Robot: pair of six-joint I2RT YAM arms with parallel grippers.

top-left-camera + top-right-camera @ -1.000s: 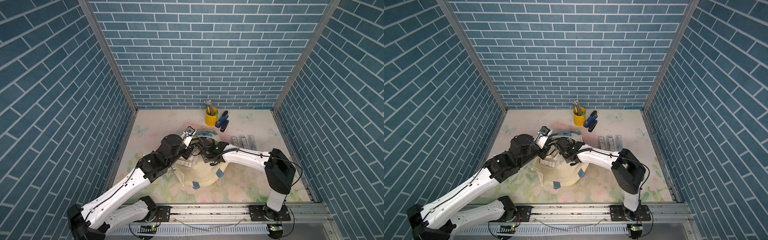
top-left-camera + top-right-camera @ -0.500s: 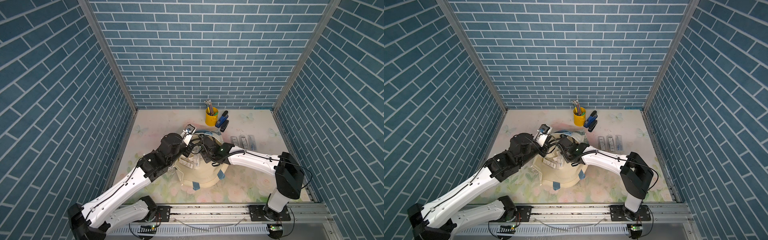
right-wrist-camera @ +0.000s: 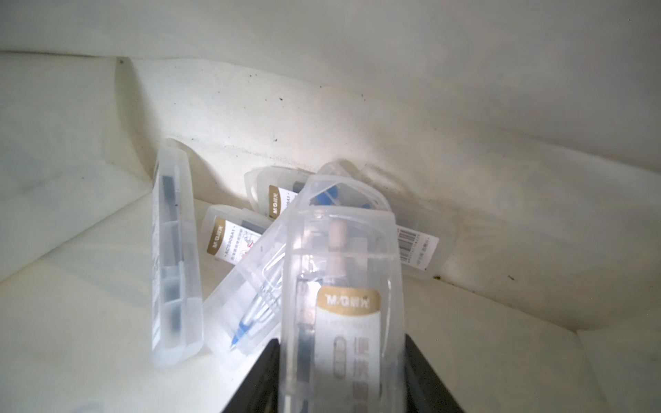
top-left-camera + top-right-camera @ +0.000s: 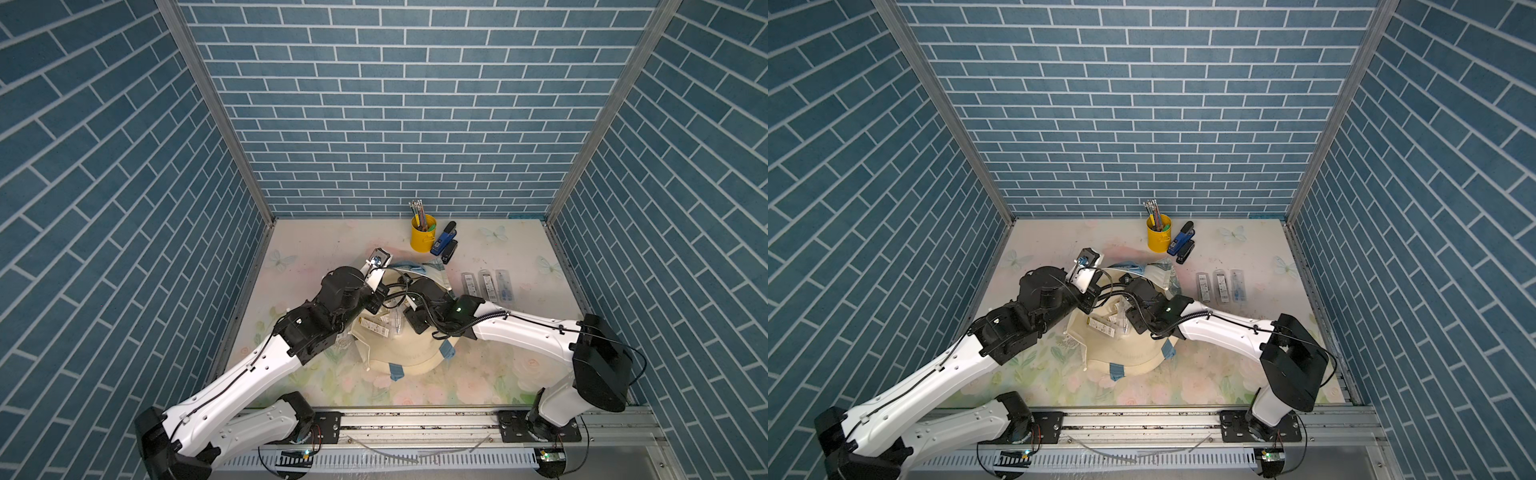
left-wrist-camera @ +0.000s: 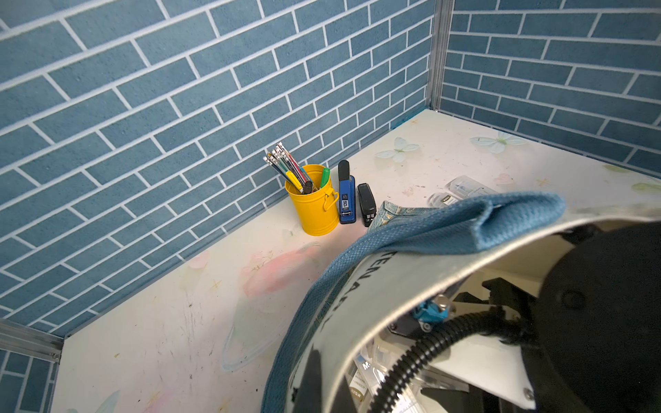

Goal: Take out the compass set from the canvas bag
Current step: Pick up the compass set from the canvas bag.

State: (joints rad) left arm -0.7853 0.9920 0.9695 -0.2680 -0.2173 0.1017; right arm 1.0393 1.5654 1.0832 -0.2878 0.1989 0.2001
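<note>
1. The right claw [image 3: 341,343] is down inside the canvas bag [image 3: 357,89], reached in through the open mouth. In both top views only its black wrist shows over the opening.
2. It is clamped on a compass set [image 3: 343,279], a clear plastic case with a gold-and-white label. A black finger [image 3: 266,375] presses each long side, and the case sticks out ahead of the tips.
3. Past those tips, deeper in the bag, more clear cases [image 3: 229,232] lie in a loose heap, crossing one another. One slim case [image 3: 175,250] stands on its thin edge off to one side of the claw. Another, the blue-tipped case [image 3: 257,282], runs partly behind the held one.
4. The left claw [image 4: 375,300] sits at the bag's rim, across the mouth from the right claw. It is pinched tight on the cream fabric and holds that edge up.
5. Just ahead of the left claw the rim arcs round, and a light blue strap handle [image 5: 447,229] is draped over it.
6. Well beyond the left claw, by the back wall, stands a yellow pencil cup [image 5: 314,203] full of pens. A blue stapler [image 5: 346,200] is just beside it, then a black stapler [image 5: 367,203].
7. Outside the bag, on the far side of the right claw's wrist, three table cases [image 4: 487,284] lie side by side on the flowered table [image 4: 519,374], apart from either claw.
</note>
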